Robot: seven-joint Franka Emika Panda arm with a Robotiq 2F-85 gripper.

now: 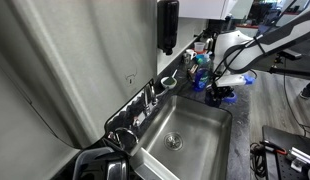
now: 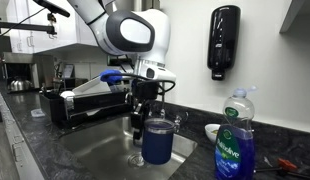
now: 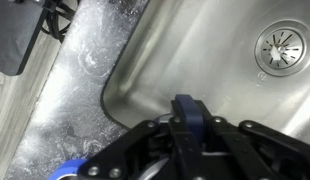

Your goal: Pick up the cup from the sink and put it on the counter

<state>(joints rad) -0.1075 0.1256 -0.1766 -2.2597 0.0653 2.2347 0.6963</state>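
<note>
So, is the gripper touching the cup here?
Touching. In the wrist view the gripper pinches the dark blue cup by its wall, with no gap showing.

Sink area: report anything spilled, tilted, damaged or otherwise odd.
Nothing stands out. The small dark blue cup is upright in the gripper at the rectangular stainless steel sink. No spill or damage shows in the basin or on the dark grey counter.

I'm seeing the sink (image 1: 200,120) from high up, down its length, in an exterior view; low and close beside the same sink (image 2: 95,155) in an exterior view; my wrist view stares down into its corner (image 3: 165,70).
</note>
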